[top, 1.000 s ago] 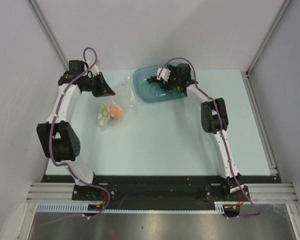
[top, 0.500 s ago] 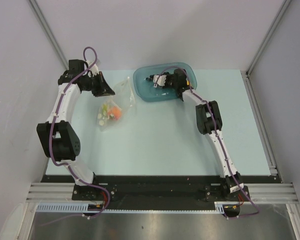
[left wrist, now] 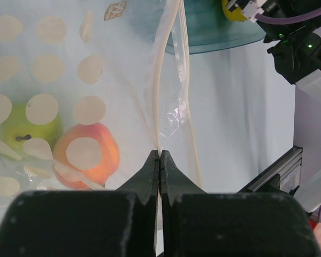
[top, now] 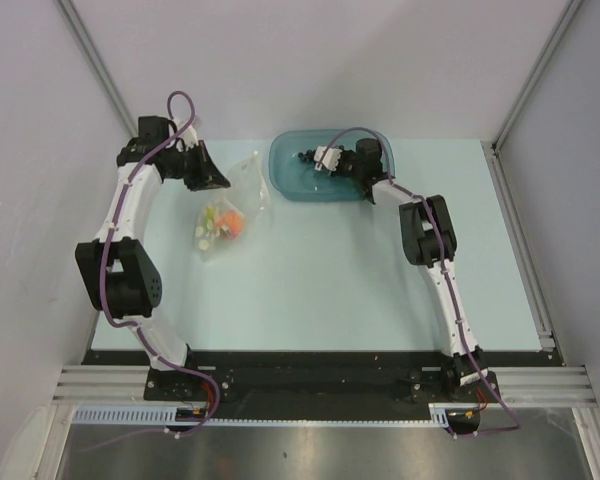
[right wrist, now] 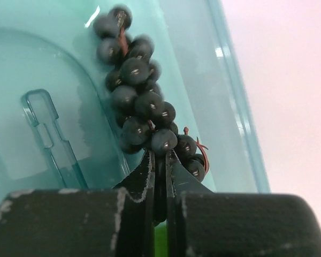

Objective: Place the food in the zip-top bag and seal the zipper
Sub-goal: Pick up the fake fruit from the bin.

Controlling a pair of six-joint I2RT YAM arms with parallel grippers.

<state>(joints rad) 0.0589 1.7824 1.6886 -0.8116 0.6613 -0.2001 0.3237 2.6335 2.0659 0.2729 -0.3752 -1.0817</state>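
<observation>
Zip-top bag [top: 232, 205]: clear and crinkly, it lies on the tabletop [top: 330, 290] close to the far edge, toward the far left corner.
Zipper [left wrist: 159, 91]: a thin pale strip along the bag's mouth.
Food in the bag: a red-orange peach [left wrist: 91, 160] and a green apple [left wrist: 21, 126] sit side by side behind the spotted plastic.
Grape bunch [right wrist: 139, 107]: dark round balls, inside the teal tub [top: 290, 180].
Left claw [left wrist: 159, 160]: squeezed tight on the zipper.
Right claw [right wrist: 159, 160]: clenched on one end of the grape bunch.
Teal tub: at the far edge near the middle, just beside the bag.
</observation>
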